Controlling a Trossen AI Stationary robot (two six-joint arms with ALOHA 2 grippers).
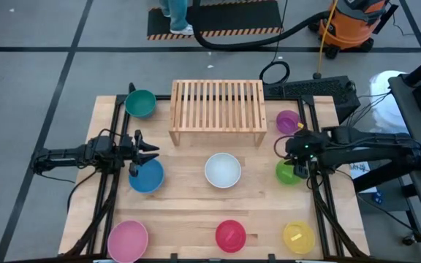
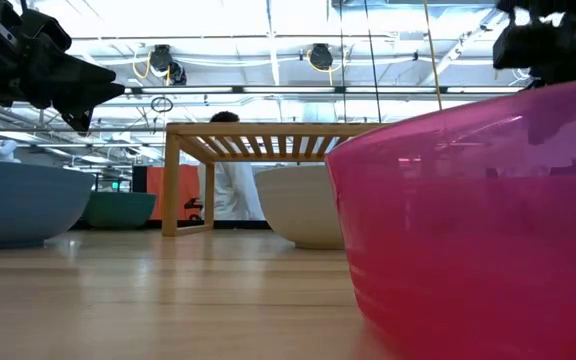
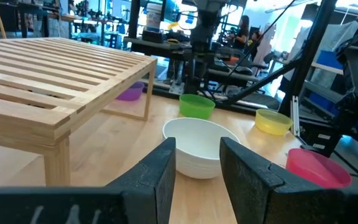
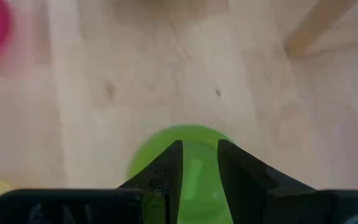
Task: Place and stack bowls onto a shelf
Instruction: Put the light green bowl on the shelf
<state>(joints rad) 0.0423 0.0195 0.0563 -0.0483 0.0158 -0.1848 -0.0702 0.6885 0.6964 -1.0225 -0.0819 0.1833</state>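
High view, right of centre: your right claw (image 1: 296, 166), parted, hovers over the green bowl (image 1: 286, 173), likely light, slippery plastic; pinch its rim.

Bright even overhead light on the pale wooden table (image 1: 188, 197), soft short shadows, ceiling strip lights glaring white at twelve o'clock in the low view, round red plastic bowl (image 2: 478, 220) looming out of focus, right wrist view blurred throughout

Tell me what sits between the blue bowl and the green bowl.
The white bowl sits between the blue bowl and the green bowl, seen in the high view.
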